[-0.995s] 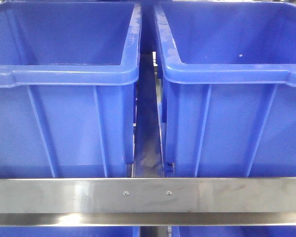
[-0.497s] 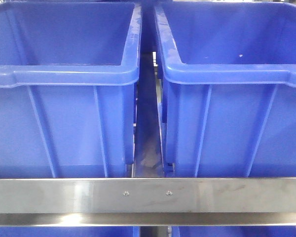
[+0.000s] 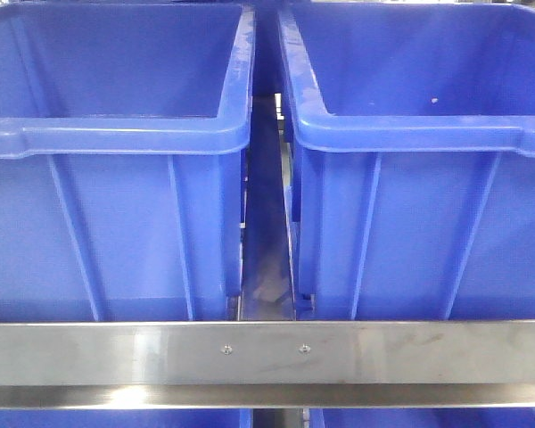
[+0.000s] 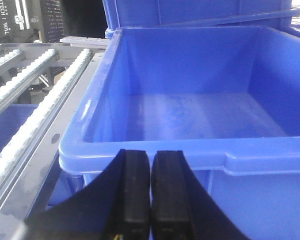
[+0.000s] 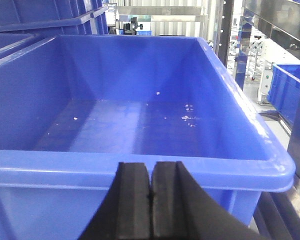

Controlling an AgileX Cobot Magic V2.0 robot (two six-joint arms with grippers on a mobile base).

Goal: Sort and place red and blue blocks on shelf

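Black left end effector (image 4: 150,192) and right end effector (image 5: 150,200), pads together, empty, level before blue bins (image 4: 200,125).

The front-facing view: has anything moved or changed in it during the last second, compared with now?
Nothing visibly changed. The two blue bins, left and right, stand side by side behind the shelf's steel front rail, with the same narrow gap between them. No block and no gripper shows in this view.

Steel shelf (image 3: 267,352) – two blue bins (image 3: 116,178) side by side
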